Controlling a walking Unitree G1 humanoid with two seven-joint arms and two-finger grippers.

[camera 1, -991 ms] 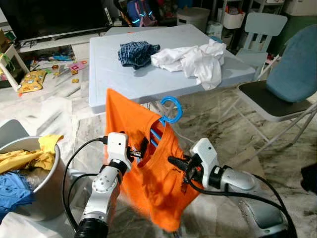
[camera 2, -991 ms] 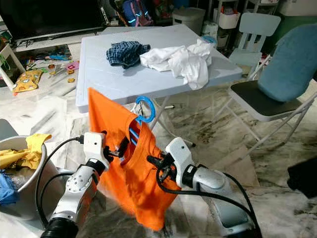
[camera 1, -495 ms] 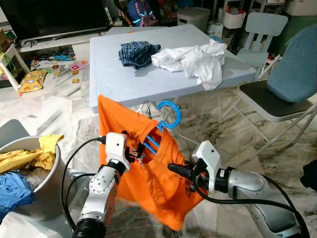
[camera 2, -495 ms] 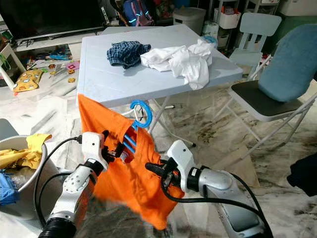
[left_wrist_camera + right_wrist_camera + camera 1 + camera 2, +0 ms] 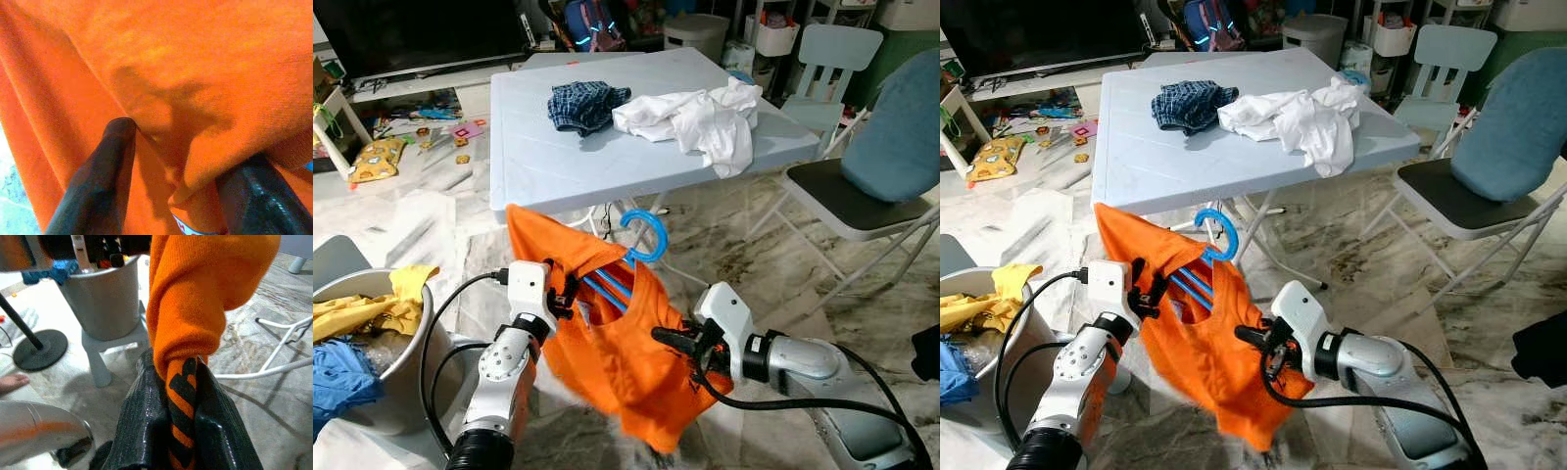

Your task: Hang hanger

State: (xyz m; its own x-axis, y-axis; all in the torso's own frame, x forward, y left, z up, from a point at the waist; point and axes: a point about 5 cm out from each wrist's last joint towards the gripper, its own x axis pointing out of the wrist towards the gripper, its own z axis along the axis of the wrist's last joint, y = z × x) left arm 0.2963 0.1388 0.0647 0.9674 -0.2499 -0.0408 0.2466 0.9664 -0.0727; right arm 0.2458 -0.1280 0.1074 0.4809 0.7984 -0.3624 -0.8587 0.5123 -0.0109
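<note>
Orange cloth, a shirt [image 5: 626, 362], hangs in the air between the two arms in front of the robot, low over the marbled floor [image 5: 773, 264] and just ahead of the near edge of the pale blue surface [image 5: 558, 157]. A blue hanger [image 5: 636, 240] sits inside the shirt's neck opening, its hook sticking up above the collar and its blue bars slanting down into the fabric. The left claw [image 5: 570, 299] is at the collar on the shirt's left side; in the left wrist view its black fingers [image 5: 105, 181] stand apart with a fold of orange fabric bunched between them, and I cannot tell whether they are really pinching it. The right claw [image 5: 674, 338] holds the shirt lower on its right side; the right wrist view shows its fingers [image 5: 146, 431] clamped tight on a bunched strip of orange cloth with black print on it.

On the surface behind lie a dark checked garment [image 5: 585, 104] and a crumpled white garment [image 5: 700, 117], near each other. A grey bucket [image 5: 396, 392] with yellow and blue clothes stands on the robot's left, and a folding chair [image 5: 862, 186] with a blue cushion stands on the right
</note>
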